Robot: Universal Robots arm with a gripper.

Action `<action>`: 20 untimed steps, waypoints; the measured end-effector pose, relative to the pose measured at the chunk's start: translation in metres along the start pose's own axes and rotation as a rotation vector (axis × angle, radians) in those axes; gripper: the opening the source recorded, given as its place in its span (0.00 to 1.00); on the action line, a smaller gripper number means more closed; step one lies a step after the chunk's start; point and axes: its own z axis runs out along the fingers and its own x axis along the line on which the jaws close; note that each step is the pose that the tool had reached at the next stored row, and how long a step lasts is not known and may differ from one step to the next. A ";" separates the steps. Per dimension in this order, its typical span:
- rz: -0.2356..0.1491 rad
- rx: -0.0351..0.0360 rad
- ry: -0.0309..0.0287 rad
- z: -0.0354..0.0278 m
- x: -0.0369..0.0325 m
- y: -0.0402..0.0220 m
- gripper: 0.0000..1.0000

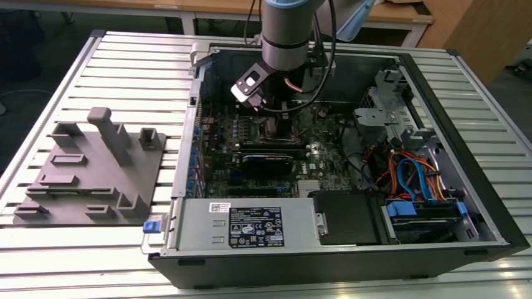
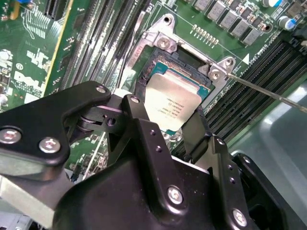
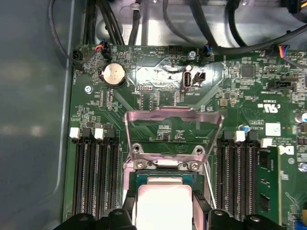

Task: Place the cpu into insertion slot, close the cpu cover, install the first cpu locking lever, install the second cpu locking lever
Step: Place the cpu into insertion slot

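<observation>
Clamping the cpu (image 2: 175, 103) by its edges at the insertion slot (image 2: 184, 60), your gripper (image 2: 165, 120) handles a light, stiff, likely fragile chip.

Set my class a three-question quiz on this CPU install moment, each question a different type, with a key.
1. True or false: the cpu cover lies flat over the insertion slot.
2. What is the gripper clamped on? A) a memory stick B) the cpu C) a cable
3. Fill in: the grey fixture plate lies outside the computer case, on the exterior view's ___.
Key: 1 false, it stands raised; 2 B; 3 left.
</observation>
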 end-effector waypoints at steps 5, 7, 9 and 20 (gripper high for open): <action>0.014 -0.0001 -0.0038 0.0015 0.0000 -0.0013 0.54; 0.014 -0.0002 -0.0108 0.0019 0.0000 -0.0014 0.54; 0.013 0.0002 -0.0182 0.0024 -0.0001 -0.0015 0.54; 0.008 0.0005 -0.0202 0.0037 0.0000 -0.0015 0.54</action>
